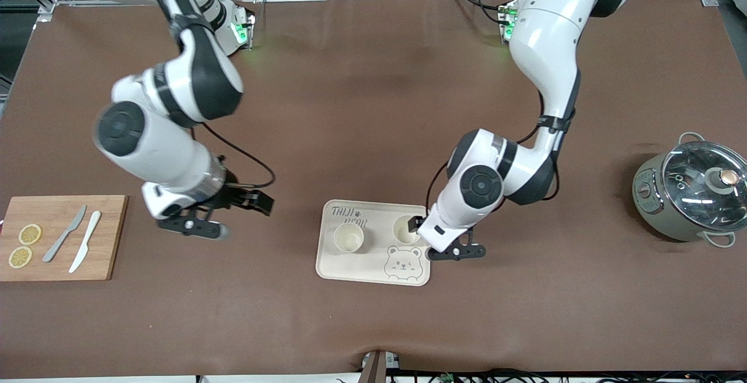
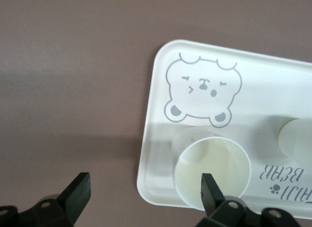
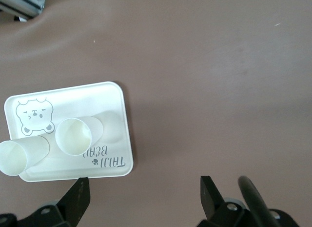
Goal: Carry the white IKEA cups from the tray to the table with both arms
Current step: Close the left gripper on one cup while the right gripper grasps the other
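Note:
Two white IKEA cups stand upright on the cream bear-printed tray (image 1: pixel 373 269). One cup (image 1: pixel 348 237) is toward the right arm's end, the other cup (image 1: pixel 404 229) toward the left arm's end. My left gripper (image 1: pixel 423 228) is open over the tray's edge. In the left wrist view its one fingertip (image 2: pixel 209 188) is over the nearer cup's (image 2: pixel 212 171) mouth and the other is over bare table. The second cup (image 2: pixel 297 139) is beside it. My right gripper (image 1: pixel 259 202) is open and empty over the table, between the board and the tray. The right wrist view shows both cups (image 3: pixel 75 134) (image 3: pixel 19 156).
A wooden cutting board (image 1: pixel 111 237) with two lemon slices (image 1: pixel 29 234), a grey knife (image 1: pixel 65 234) and a white knife (image 1: pixel 86 249) lies at the right arm's end. A grey pot with a glass lid (image 1: pixel 688 190) stands at the left arm's end.

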`<state>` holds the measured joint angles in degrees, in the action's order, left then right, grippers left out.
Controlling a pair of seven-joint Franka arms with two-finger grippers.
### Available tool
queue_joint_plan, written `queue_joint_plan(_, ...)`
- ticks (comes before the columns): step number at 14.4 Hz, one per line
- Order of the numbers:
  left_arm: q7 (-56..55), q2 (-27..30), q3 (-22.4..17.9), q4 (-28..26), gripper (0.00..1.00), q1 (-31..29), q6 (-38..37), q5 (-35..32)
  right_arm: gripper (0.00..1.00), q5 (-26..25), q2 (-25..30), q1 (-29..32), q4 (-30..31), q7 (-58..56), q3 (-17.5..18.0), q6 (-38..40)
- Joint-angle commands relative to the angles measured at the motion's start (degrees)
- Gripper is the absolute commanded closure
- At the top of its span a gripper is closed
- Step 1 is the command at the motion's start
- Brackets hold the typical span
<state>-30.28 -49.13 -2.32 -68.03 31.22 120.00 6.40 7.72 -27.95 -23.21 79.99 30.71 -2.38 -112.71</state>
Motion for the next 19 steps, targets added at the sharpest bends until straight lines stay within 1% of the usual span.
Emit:
queue_joint_plan(1, -1.62, -2.80, -2.34, 1.76, 0.00, 1.82, 3.03, 1.16, 0.00, -0.86, -6.31, -2.27, -5.45, 5.13, -0.61, -0.67)
queue_joint_plan(3, -2.16, -3.77, -3.21, 1.76, 0.00, 2.61, 3.57, 1.24, 0.00, -0.86, -9.13, -3.85, -7.30, 7.25, -0.70, -0.76)
queue_joint_plan(6, -3.12, -4.83, -4.62, 1.59, 0.00, 4.54, 5.15, 1.16, 0.00, -1.04, -11.77, -6.05, -7.39, 9.10, -0.70, -4.87)
queue_joint_plan(10, -4.78, -4.57, -4.11, 1.41, 0.00, 4.55, 5.24, 1.85, 0.00, -1.74, -15.02, -8.78, -7.31, 10.16, -0.70, -7.35)
queue_joint_plan(11, -10.27, -4.74, -4.01, 1.59, 0.20, 4.72, 5.59, 3.16, 0.00, -2.53, -15.82, -9.22, -7.22, 10.51, -0.70, -7.70)
queue_joint_plan(12, -15.38, -4.57, -3.58, 1.50, 0.69, 4.29, 7.59, 4.48, 0.00, -2.97, -16.78, -9.92, -7.22, 11.04, -0.70, -8.75)
queue_joint_plan(13, -16.47, -4.40, -2.96, 1.41, 1.00, 4.20, 7.87, 6.67, 0.00, -3.06, -17.40, -10.71, -7.13, 12.35, -0.70, -10.32)
queue_joint_plan(16, -14.99, -4.48, -3.13, 1.41, 1.00, 4.02, 8.32, 7.04, 0.00, -4.81, -18.63, -11.50, -6.95, 14.12, -0.70, -12.53)
queue_joint_plan(18, -14.81, -4.48, -3.13, 1.32, 1.00, 4.02, 8.32, 7.04, 0.00, -4.91, -19.34, -11.60, -6.95, 14.12, -0.70, -15.86)
queue_joint_plan(19, -14.81, -4.48, -3.13, 1.32, 1.00, 4.02, 8.32, 7.04, 0.00, -4.91, -19.60, -11.60, -6.95, 14.12, -0.70, -16.31)
